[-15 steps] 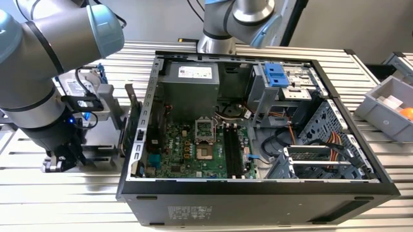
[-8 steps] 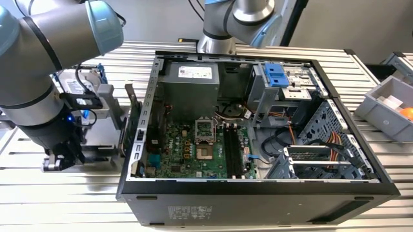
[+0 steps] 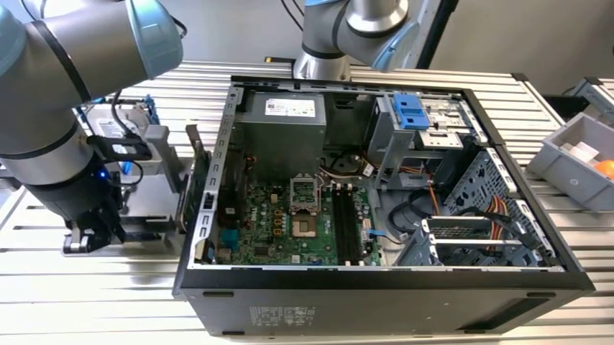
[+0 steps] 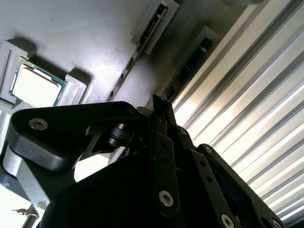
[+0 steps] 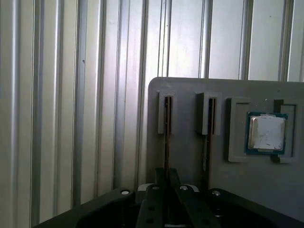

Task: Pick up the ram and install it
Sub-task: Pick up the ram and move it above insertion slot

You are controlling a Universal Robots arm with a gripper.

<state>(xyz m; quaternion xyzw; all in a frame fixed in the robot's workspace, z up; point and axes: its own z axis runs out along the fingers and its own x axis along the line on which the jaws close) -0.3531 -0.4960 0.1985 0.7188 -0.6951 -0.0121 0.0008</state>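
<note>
The ram (image 5: 167,137) is a thin stick standing on its edge in a slot of a gray holder (image 5: 190,85). It is not in the computer. The gripper (image 5: 166,172) is clenched on it: the first wrist view shows one black finger on each side of the stick, pressed close. In the second wrist view the gripper (image 4: 160,102) shows from the side, its tips tight together on the stick's near end, while the far end of the ram (image 4: 148,32) sits in its slot.

Just beside it, a second stick (image 5: 207,137) stands in its own slot, not touching the first. Next to that, a small square silver chip (image 5: 267,133) lies flat in a frame on the same holder. The second wrist view shows this chip (image 4: 35,85) too.

The holder rests on a ribbed metal worktop (image 5: 71,95).

The exterior view shows what the wrist views do not. The gripper (image 3: 94,241) is low at the exterior view's left, outside the open computer case (image 3: 384,287). The case lies on its side, with the green board (image 3: 278,223) and its long black slots (image 3: 346,223) facing up. A gray bin (image 3: 576,154) sits at the exterior view's right, well apart from the gripper.
</note>
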